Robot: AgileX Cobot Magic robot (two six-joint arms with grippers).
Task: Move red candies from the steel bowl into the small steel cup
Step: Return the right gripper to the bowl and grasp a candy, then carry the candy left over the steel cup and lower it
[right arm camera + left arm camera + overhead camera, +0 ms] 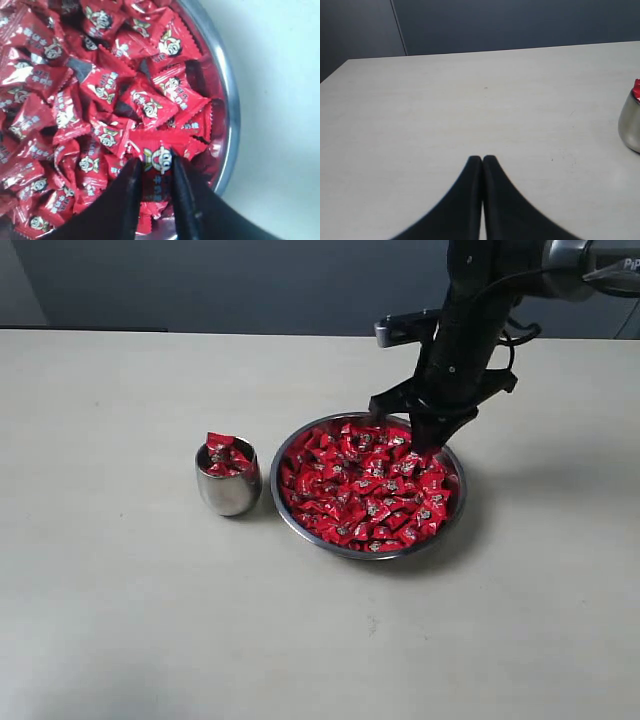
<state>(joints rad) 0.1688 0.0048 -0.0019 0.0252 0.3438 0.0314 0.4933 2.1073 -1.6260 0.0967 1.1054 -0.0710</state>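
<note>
- Candies (365,490): small flat pillows in glossy, crinkled red foil with serrated end seams. Each has a white cartoon mark and pale lettering at its centre.
- The candies fill the bowl (277,502) in a loose heap, overlapping at all angles. A few more sit in the cup (228,495), piled above its rim.
- Bowl: wide, shallow and round, of polished steel with a thin rim. Its inner wall reflects red.
- Cup: a small, rounded steel tumbler without a handle. It stands upright just beside the bowl, on the bowl's left in the exterior view.
- Table (120,590): flat, pale and matte, with faint scuffs.
- Right claw (154,167): two black, tapered fingers pointing down above the bowl at its far right side, just inside the rim.
- Right claw state: clenched on one candy (159,155), with a finger against each side. This candy is held in the air above the heap, close to the bowl's rim.
- Left claw (482,159): its black fingers are pressed together with nothing between them. It hangs over bare table, beyond the cup and well apart from the bowl.
</note>
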